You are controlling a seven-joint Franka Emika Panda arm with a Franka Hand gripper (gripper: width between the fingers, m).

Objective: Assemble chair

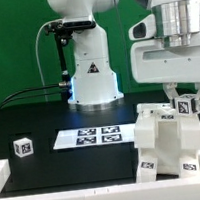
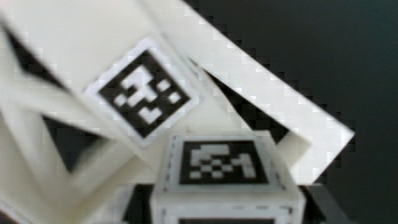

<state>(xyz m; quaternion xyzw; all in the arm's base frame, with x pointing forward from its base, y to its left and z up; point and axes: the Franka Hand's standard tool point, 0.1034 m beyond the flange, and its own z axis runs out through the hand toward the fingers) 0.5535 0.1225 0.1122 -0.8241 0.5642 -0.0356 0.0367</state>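
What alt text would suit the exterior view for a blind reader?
Robot fingers straddle a small tagged block by a partly built white chair at the exterior view's right. A tagged cube and the marker board lie on the black table.

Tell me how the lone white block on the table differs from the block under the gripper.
The lone block lies on the black table, apart from other parts; the other block sits atop the partly built chair. The lone block is free of the arm; the other block stands between the gripper's fingers. Both are small, white and carry a black-and-white tag.
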